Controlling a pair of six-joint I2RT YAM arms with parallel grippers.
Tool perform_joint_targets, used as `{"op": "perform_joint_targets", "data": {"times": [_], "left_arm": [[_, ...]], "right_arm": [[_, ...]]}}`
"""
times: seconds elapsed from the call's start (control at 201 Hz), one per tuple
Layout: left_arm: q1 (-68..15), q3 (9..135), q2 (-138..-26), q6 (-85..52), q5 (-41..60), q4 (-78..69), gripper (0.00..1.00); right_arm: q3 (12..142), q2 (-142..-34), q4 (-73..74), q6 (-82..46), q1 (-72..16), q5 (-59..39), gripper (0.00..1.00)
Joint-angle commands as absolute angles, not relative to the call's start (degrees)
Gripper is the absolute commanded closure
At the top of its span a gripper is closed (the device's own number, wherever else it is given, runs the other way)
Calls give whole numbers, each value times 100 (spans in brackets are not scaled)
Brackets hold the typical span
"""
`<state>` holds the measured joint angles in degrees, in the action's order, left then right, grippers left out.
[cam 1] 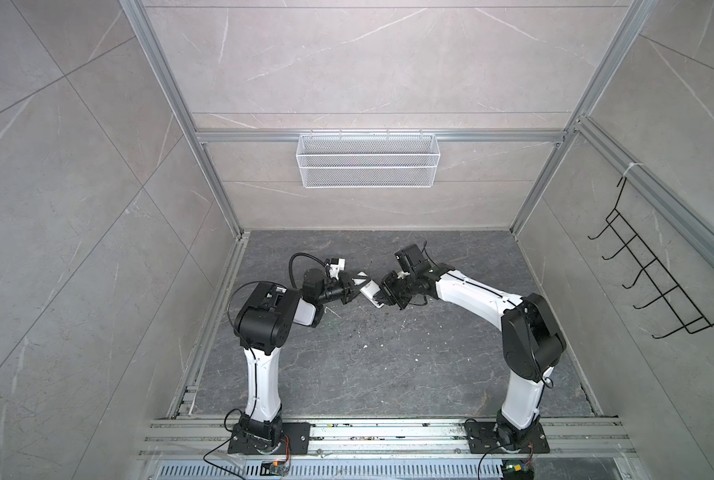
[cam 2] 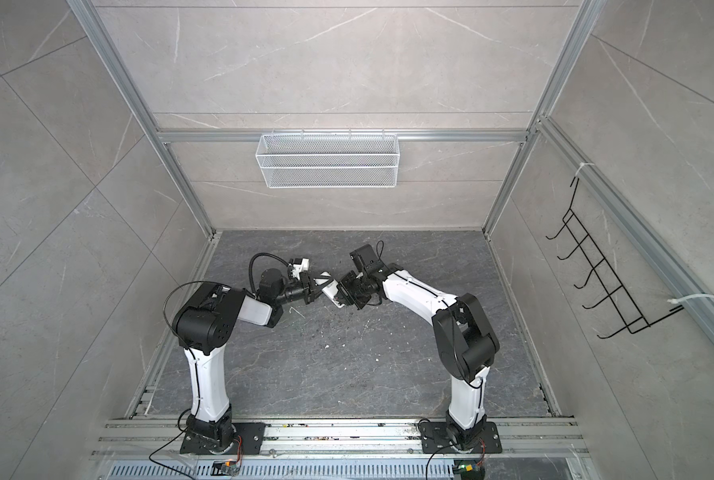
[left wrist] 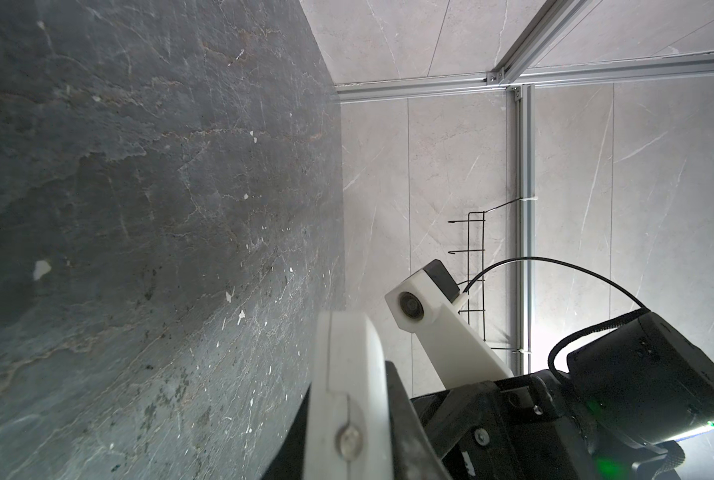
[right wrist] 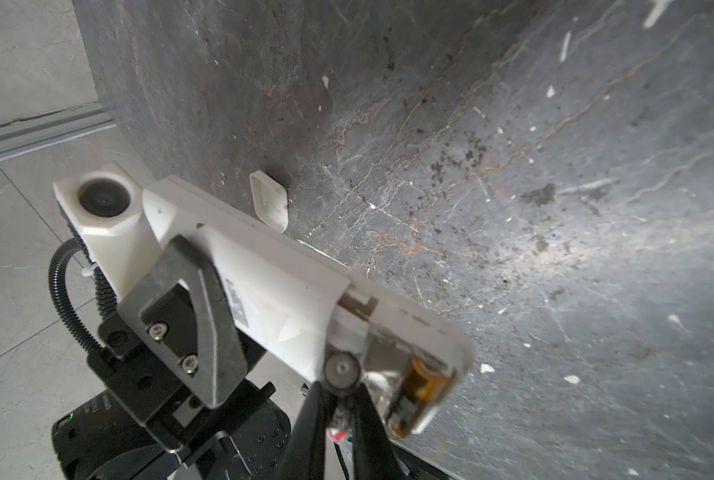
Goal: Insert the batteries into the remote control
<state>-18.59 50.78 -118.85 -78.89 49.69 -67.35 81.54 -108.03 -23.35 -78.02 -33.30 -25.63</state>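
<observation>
From the left, the left gripper (cam 1: pixel 356 288) reaches toward the middle of the dark tabletop (cam 1: pixel 347 374) and is clamped on the remote control (cam 1: pixel 370 291), which both top views show only as a small white slab between the two arms. The left wrist view sees the remote (left wrist: pixel 347 365) edge-on and nothing of its back. The right wrist view supplies the rest: the remote (right wrist: pixel 280 291) lies back-side toward that camera, one grey finger (right wrist: pixel 210 307) of the left gripper across it, its compartment open at the free end. A battery (right wrist: pixel 424 376) lies seated there (amber-brown in this light). Just beside it, the right gripper (right wrist: pixel 341 388) has its jaws drawn narrow around a second battery (right wrist: pixel 342 369), seen end-on at the compartment's edge. Behind the remote a small white cover (right wrist: pixel 270 203) rests on the tabletop. In a top view the right gripper (cam 2: pixel 344 296) meets the remote's right end, its jaws too small to read.
</observation>
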Motion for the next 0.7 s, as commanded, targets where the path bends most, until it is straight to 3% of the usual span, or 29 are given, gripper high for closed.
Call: {"op": "perform_joint_targets", "data": {"times": [0.0, 0.229, 0.697], "left_arm": [[-1888, 5272, -11630, -7998, 5210, -7109, 100], [-1881, 5267, -11593, -7948, 5248, -7046, 100], [-1850, 5289, -11808, -8146, 5196, -7354, 100]], "right_arm": [[8273, -11021, -2384, -7857, -3371, -2606, 85], [8211, -10967, -2285, -7969, -3375, -2575, 92], [7833, -10435, -1625, -8571, -3383, -2800, 92]]}}
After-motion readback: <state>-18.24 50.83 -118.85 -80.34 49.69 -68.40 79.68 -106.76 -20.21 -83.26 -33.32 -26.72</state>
